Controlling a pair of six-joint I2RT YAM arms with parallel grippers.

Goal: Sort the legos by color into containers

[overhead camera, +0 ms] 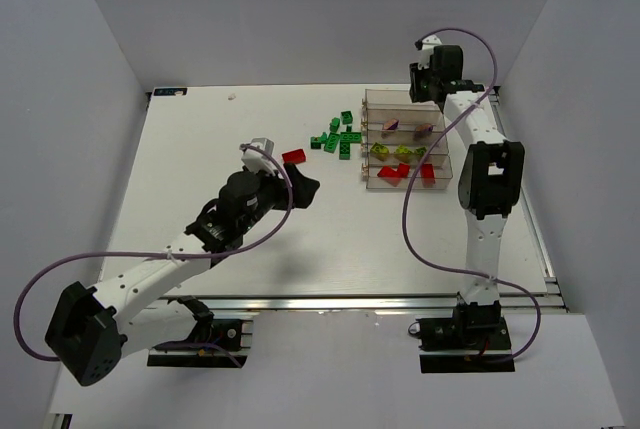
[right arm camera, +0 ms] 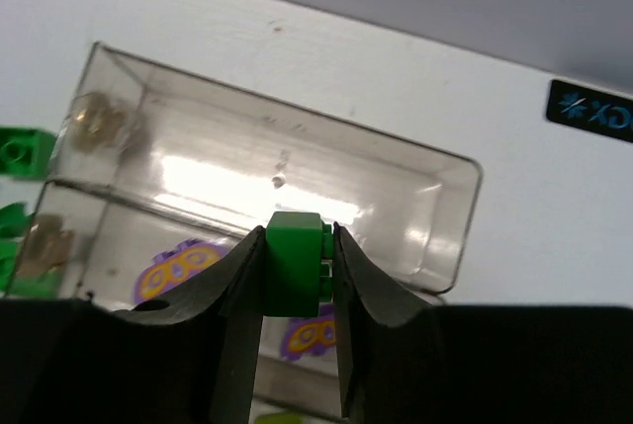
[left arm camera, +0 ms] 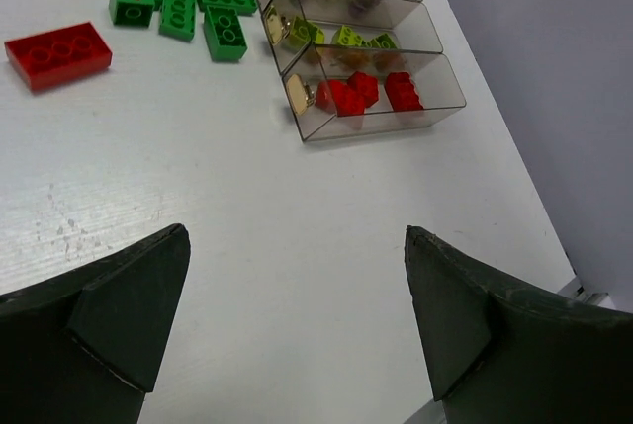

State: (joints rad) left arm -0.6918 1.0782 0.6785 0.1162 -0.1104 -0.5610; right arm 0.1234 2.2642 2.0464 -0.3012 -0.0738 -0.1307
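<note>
Green lego (right arm camera: 294,264) in outstretched right tool (right arm camera: 297,236); above containers (right arm camera: 457,214)

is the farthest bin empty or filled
Empty: the farthest bin shows only bare floor; the green brick sits in the right gripper.

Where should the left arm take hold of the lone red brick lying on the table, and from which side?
Across its two long side walls, straight down from above. The red brick lies flat, hollow underside up, longer than wide, and apart from the green bricks, so a finger likely fits down each long side. The open left gripper would probably need turning to line up.
</note>
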